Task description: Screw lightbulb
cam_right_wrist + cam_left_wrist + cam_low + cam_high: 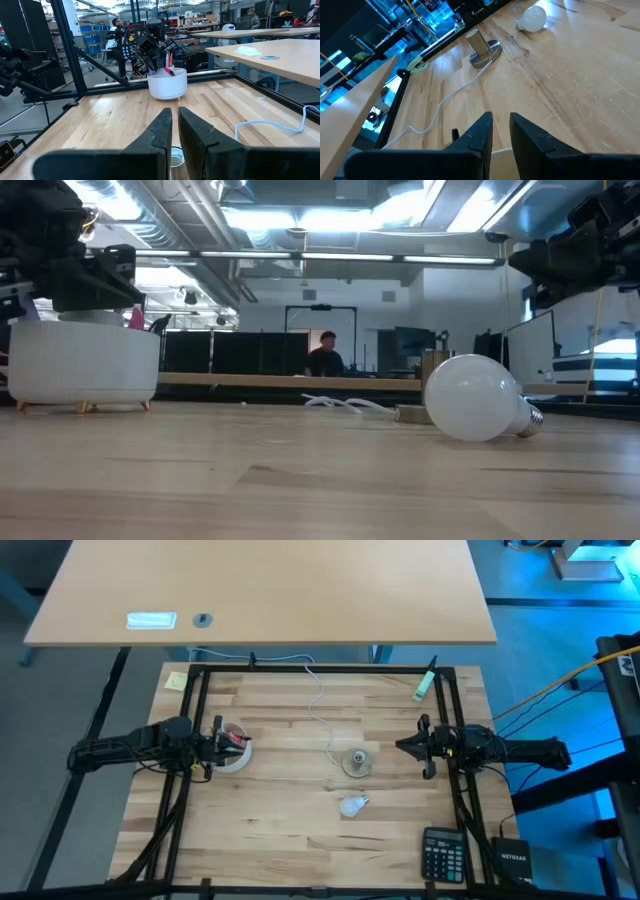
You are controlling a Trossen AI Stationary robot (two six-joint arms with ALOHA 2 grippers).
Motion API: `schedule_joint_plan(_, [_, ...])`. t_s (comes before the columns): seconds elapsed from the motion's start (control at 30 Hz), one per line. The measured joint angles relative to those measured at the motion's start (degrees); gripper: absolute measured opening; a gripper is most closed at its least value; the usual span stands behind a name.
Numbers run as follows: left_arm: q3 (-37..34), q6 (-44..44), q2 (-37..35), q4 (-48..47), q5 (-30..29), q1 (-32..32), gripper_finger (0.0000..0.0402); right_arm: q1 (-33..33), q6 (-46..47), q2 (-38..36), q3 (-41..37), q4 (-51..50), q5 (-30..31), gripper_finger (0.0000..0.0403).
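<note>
The white frosted lightbulb [350, 806] [475, 412] [532, 19] lies on its side on the wooden table, right of the middle, toward the near edge. Its grey screw base points toward the table's right. The round silvery socket [356, 762] [482, 47] stands just beyond it, and its thin white cord [322, 700] runs to the far edge. My left gripper [222, 740] [500, 120] hovers at the table's left, its fingers nearly together with nothing between them. My right gripper [400, 746] [174, 112] hangs at the right, shut and level, pointing at the socket.
A white round container [238, 755] [85, 365] [167, 85] with a red piece in it stands under my left gripper. A black calculator [443, 853] lies at the near right corner and a green item [425, 686] at the far right. A black frame [300, 670] borders the table.
</note>
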Motion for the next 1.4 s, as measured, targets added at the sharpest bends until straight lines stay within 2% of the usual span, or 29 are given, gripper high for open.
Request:
schedule_joint_plan(0.33, [-0.02,-0.01,0.0,0.29,-0.46,-0.02,0.0056,0.0,0.0,0.02,0.0,-0.01,0.01,0.0035])
schedule_joint_plan(0.47, [-0.12,0.4,-0.01,3.24,-4.53,0.05,0.0056,0.0,0.0,-0.01,0.0,0.07,0.02,0.0035])
schedule_joint_plan(0.57, [-0.13,2.62,-0.03,8.47,-4.64,0.05,0.0056,0.02,0.27,-0.01,0.0,0.96,1.65,0.0035])
schedule_joint_plan(0.8, [-0.13,-0.06,0.0,17.12,-4.07,0.01,0.0056,0.0,26.28,-0.01,-0.01,3.75,2.06,0.0035])
schedule_joint_plan(0.87, [-0.13,-5.81,0.0,19.68,-3.45,-0.02,0.0056,0.0,28.1,0.02,-0.01,3.74,2.29,0.0035])
schedule_joint_plan(1.0, [-0.13,-28.1,0.0,26.26,-2.03,-0.02,0.0056,0.0,31.95,0.02,-0.01,3.82,2.96,0.0035])
schedule_joint_plan(1.17, [-0.06,-49.31,-0.07,34.36,-2.51,-0.02,0.0056,0.02,36.54,0.02,0.0,4.06,7.16,0.0035])
schedule_joint_plan(1.3, [-0.06,-51.1,0.57,43.29,-5.46,0.07,0.0056,0.01,35.65,0.02,-0.01,4.65,11.52,0.0035])
schedule_joint_plan(1.4, [1.18,-51.06,1.97,47.46,-5.73,-0.12,0.0056,0.0,34.27,0.02,-0.01,8.58,11.69,0.0035])
